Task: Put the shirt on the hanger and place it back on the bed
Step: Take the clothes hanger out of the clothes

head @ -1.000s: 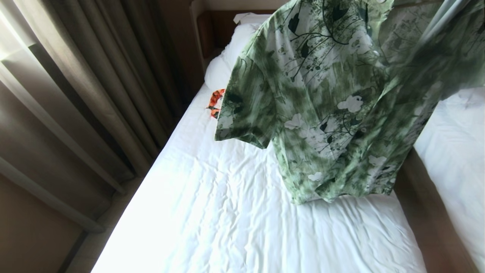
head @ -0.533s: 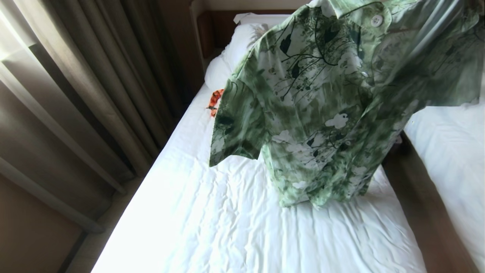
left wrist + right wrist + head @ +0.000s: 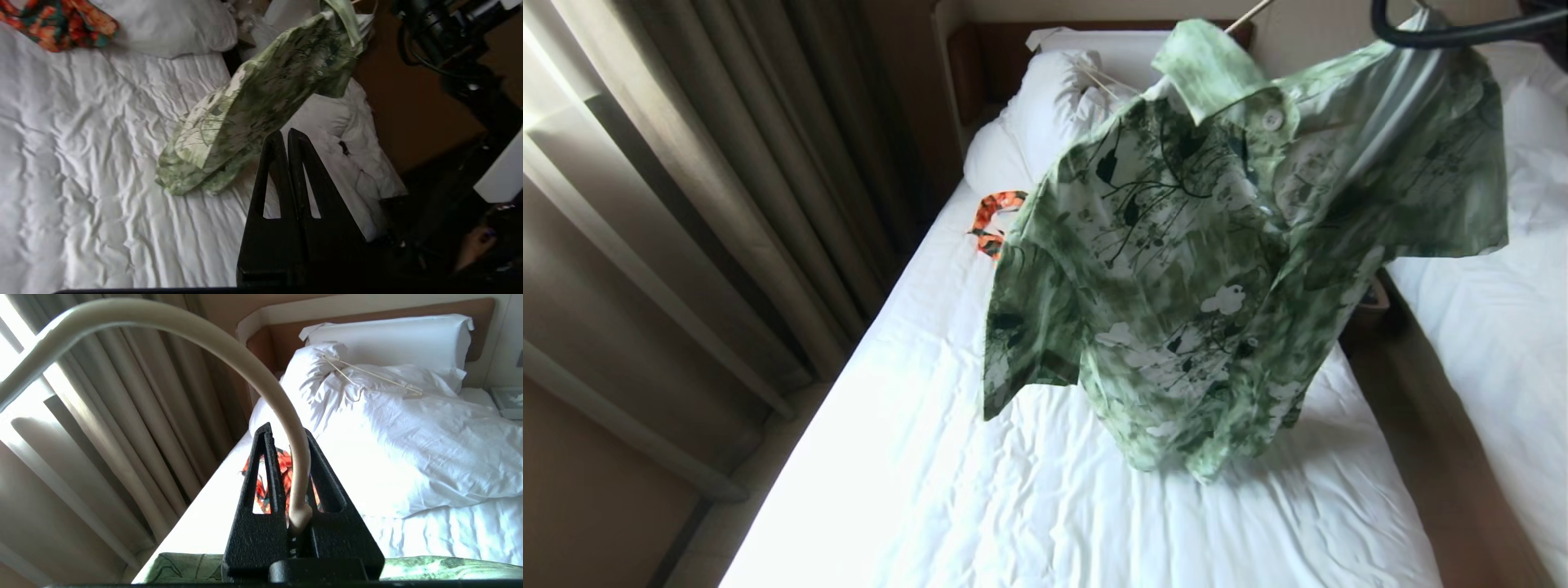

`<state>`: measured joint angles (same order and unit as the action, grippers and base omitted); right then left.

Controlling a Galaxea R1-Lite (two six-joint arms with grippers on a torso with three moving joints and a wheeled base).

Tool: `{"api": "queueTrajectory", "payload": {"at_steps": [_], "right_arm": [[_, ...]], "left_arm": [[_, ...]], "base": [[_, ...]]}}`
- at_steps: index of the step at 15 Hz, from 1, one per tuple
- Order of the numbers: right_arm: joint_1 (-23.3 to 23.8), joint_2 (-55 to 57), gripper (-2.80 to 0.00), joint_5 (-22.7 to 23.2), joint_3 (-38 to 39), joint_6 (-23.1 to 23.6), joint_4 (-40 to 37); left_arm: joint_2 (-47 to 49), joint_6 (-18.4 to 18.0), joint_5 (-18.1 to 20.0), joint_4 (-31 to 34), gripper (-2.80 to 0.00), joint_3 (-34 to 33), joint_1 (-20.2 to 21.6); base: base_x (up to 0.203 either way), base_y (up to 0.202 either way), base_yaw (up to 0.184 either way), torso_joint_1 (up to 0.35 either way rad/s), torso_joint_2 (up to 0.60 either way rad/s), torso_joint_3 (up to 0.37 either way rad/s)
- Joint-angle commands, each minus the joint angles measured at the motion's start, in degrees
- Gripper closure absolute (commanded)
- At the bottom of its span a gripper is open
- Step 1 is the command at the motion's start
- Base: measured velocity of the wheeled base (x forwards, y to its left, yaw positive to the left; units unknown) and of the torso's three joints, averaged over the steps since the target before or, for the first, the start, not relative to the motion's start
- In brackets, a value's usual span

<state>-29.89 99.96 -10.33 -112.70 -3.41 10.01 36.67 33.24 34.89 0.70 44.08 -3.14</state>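
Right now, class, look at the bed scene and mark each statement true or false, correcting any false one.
1. The right gripper is shut on the hanger's cream hook. True.
2. The green floral shirt lies flat and folded on the bed. False: it hangs in the air, only its hem reaching the sheet.
3. The left gripper holds the shirt. False: its fingers are shut together on nothing, apart from the shirt.
4. An orange patterned garment lies on the bed near the pillow. True.
5. Another thin hanger lies on the white duvet. True.
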Motion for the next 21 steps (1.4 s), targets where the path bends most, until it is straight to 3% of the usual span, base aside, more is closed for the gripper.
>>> {"api": "queueTrajectory", "payload": {"at_steps": [1, 3, 7, 10, 13, 18, 19, 21], "right_arm": [[-0.41, 5.24, 0.0, -0.18, -0.14, -0.01, 3.37], [-0.34, 6.67, 0.0, -0.31, -0.15, 0.07, 4.25], [-0.67, 7.74, 0.0, -4.4, -0.24, 0.33, 7.01], [-0.6, 8.31, 0.0, -5.93, -0.24, 0.25, 7.48], [-1.04, 7.23, 0.0, -6.89, -0.15, 0.25, 7.57], [-0.96, 6.83, 0.0, -7.6, 0.38, -0.1, 7.57], [-0.87, 6.76, 0.0, -7.6, 0.47, -0.1, 7.57], [-0.69, 6.83, 0.0, -7.6, 0.47, -0.1, 7.57]], "left_arm": [[11.87, 2.16, 2.87, -6.49, 0.0, 1.0, -7.48], [18.75, 3.23, -0.26, -12.29, 0.0, 2.06, -18.85], [34.19, 3.79, -15.91, -20.1, 0.0, 8.02, -39.33], [43.87, 3.13, -23.21, -18.92, 0.0, 18.34, -48.78], [54.04, 1.52, -31.88, -14.98, 0.0, 26.35, -52.37], [64.52, 0.14, -40.28, -9.77, 0.0, 37.5, -52.57], [65.26, 0.13, -41.53, -9.66, -2.8, 38.88, -52.28], [65.65, 0.22, -41.66, -9.89, -2.8, 40.62, -51.02]], "base": [[0.0, 0.0, 0.0, 0.0, 0.0, 0.0], [0.0, 0.0, 0.0, 0.0, 0.0, 0.0], [0.0, 0.0, 0.0, 0.0, 0.0, 0.0], [0.0, 0.0, 0.0, 0.0, 0.0, 0.0], [0.0, 0.0, 0.0, 0.0, 0.0, 0.0], [0.0, 0.0, 0.0, 0.0, 0.0, 0.0], [0.0, 0.0, 0.0, 0.0, 0.0, 0.0], [0.0, 0.0, 0.0, 0.0, 0.0, 0.0]]}}
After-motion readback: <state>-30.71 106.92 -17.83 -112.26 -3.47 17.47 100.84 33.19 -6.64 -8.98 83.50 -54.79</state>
